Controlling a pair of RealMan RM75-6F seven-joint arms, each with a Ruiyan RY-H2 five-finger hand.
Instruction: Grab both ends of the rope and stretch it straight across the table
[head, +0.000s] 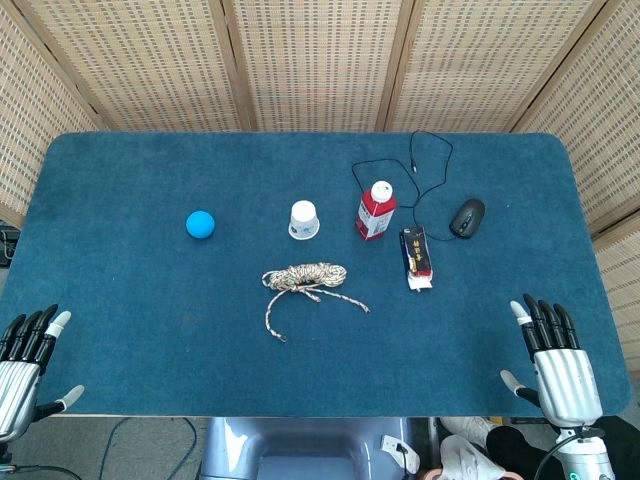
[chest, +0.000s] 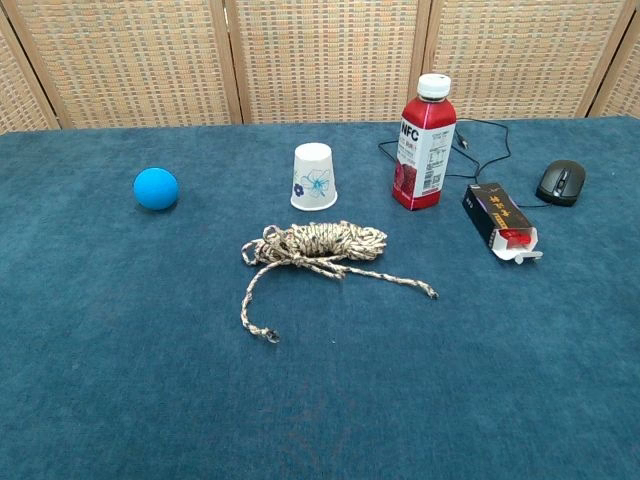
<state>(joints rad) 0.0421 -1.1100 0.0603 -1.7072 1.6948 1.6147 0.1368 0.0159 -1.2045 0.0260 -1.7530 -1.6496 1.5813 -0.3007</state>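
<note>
Rope (head: 303, 277) (chest: 315, 243) lying mid-table in a loose coil, untouched. Two free ends trailing out of the coil toward the near edge: one curving down and left of the coil, the other running right. Both ends flat on the cloth, well apart from either hand. Just behind the rope: white paper cup (head: 304, 220) (chest: 314, 177), upside down, flower print facing the chest view. Right of the cup, behind-right of the rope: red juice bottle (head: 377, 210) (chest: 424, 143), upright, white cap on. Further right of the rope: small dark box (head: 416, 256) (chest: 499, 220) lying flat, near flap open. Beyond the box, far right of the rope: black mouse (head: 467, 217) (chest: 561, 181), cable (head: 425, 165) looping back behind the bottle. Left of the rope, well apart: blue ball (head: 201, 224) (chest: 156, 188). All on a blue-covered table (head: 130, 330) (chest: 100, 380), woven screens behind. Left hand (head: 25, 365) at the near left corner, far left and nearer than the rope, fingers straight and slightly spread, thumb out to the side, holding nothing. Right hand (head: 555, 355) at the near right corner, far right and nearer than the rope, fingers straight and close together, thumb out, holding nothing. Both hands visible in head view only; not visible in chest view. Rope not yet gripped.
</note>
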